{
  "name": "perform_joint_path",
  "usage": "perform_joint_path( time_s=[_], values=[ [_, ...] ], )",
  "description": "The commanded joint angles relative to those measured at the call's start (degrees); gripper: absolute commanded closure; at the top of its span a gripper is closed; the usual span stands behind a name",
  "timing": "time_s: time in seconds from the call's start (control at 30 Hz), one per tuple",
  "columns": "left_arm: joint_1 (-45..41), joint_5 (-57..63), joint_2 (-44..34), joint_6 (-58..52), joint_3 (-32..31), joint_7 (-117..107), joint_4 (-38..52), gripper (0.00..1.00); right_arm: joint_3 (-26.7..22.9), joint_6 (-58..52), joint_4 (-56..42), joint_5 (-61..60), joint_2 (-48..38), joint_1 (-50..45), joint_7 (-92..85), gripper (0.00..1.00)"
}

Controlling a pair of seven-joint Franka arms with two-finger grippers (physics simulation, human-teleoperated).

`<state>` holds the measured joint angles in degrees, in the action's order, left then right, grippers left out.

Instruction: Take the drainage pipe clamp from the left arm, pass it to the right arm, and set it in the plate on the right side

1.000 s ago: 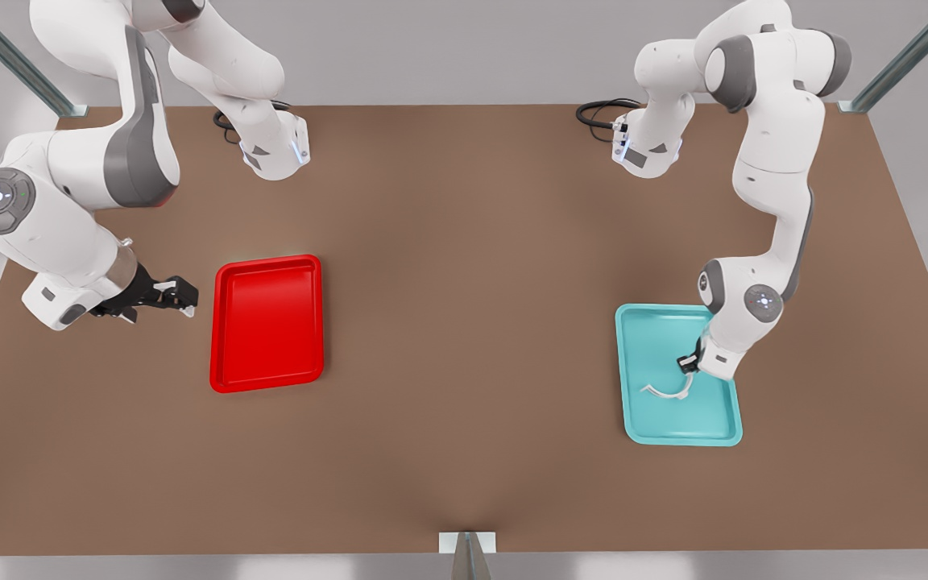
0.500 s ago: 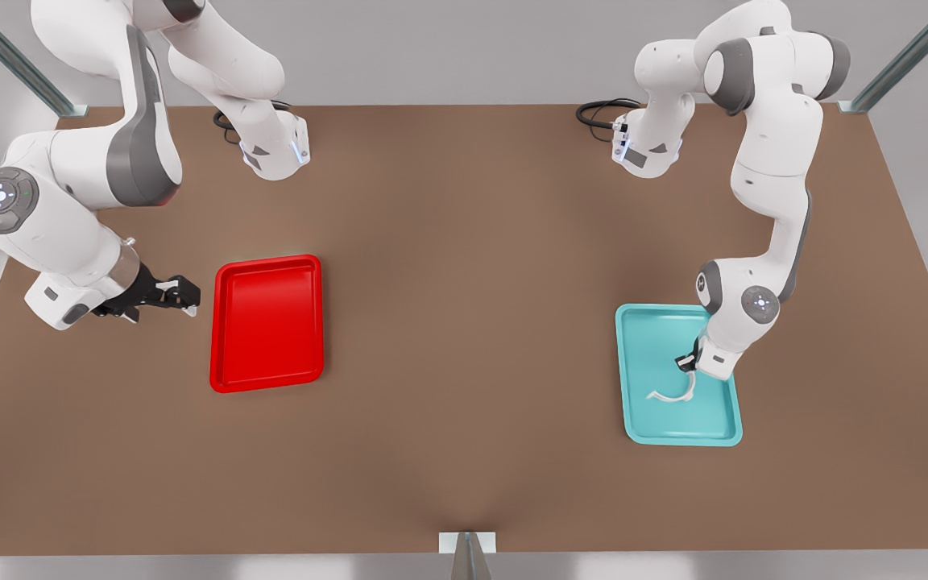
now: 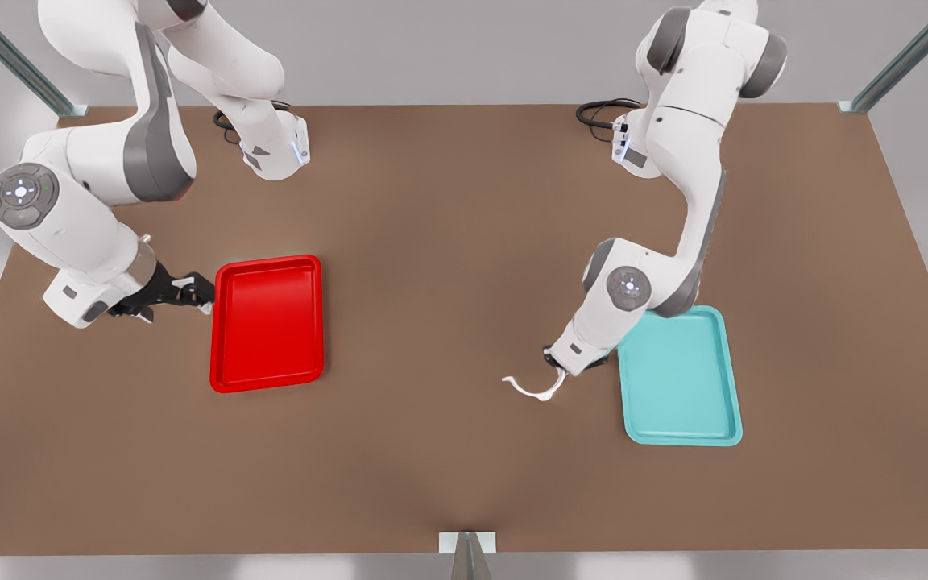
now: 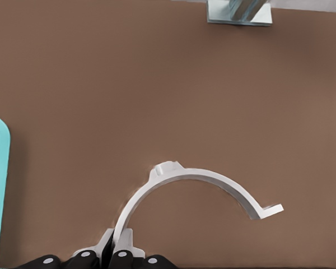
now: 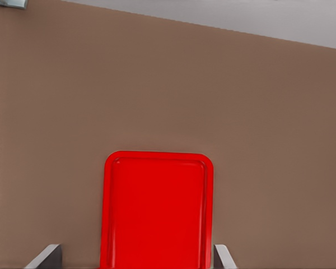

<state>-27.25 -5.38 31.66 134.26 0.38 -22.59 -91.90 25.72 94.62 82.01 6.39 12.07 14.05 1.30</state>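
A brown table (image 3: pixel 448 266) spans the scene, with a teal tray (image 3: pixel 680 377) lying flat on it toward the front view's right. Black cables (image 3: pixel 595 110) coil on the table's far edge, and another coil (image 3: pixel 224 121) lies at the far left. Grey metal frame struts (image 3: pixel 907 56) rise at the far corners, and a metal bracket (image 3: pixel 466 544) sits at the near edge.

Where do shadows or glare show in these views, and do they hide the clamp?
Front view: soft shadows under both arms; the drainage pipe clamp, held by the left gripper, stands out plainly against the brown table. Left wrist view: the clamp reads crisp white, with no glare. Right wrist view: mild sheen on the red plate. The right gripper waits by the plate.
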Motion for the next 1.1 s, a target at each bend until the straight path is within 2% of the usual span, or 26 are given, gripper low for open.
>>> perform_joint_path(
  time_s=[0.0, 0.1, 0.23, 0.37, 0.73, 0.9, 1.03, 1.07],
  values=[
    [-2.6, -1.9, 2.2, -4.5, 0.0, -28.2, 3.7, 0.79, 0.7, 1.0, -0.1, -0.7, 0.2, -0.5, 0.3, 0.0],
    [-7.1, -3.7, 8.5, -2.2, -1.7, -34.4, 13.4, 0.79, 0.7, 4.3, 0.0, -0.8, 1.0, -5.7, 0.9, 0.0],
    [-10.9, -3.6, 9.5, 6.0, -2.8, -33.8, 13.9, 0.79, 0.7, 6.5, 0.0, -4.7, 2.5, -10.2, 4.9, 0.0],
    [-10.9, -3.8, 9.6, 11.0, -5.5, -29.5, 14.6, 0.79, 0.7, 12.6, -2.1, -4.0, 9.2, -13.5, 4.9, 0.0],
    [-11.5, -4.4, 9.9, 11.4, -6.4, -29.1, 16.0, 0.79, 0.7, 31.4, -3.3, -4.1, 21.5, -18.3, 2.7, 0.0],
    [-11.6, -4.4, 10.0, 11.4, -6.4, -29.1, 16.0, 0.79, 0.7, 33.6, -2.5, -4.2, 24.7, -19.1, -1.4, 0.0],
    [-12.0, -4.3, 9.9, 11.3, -6.6, -28.5, 16.0, 0.79, 2.0, 32.9, 3.2, -4.3, 21.7, -17.7, -5.6, 0.0],
    [-12.0, -4.4, 9.9, 11.3, -6.7, -28.5, 16.0, 0.79, 2.3, 32.9, 3.4, -4.3, 21.5, -17.5, -6.2, 0.17]
  ],
)
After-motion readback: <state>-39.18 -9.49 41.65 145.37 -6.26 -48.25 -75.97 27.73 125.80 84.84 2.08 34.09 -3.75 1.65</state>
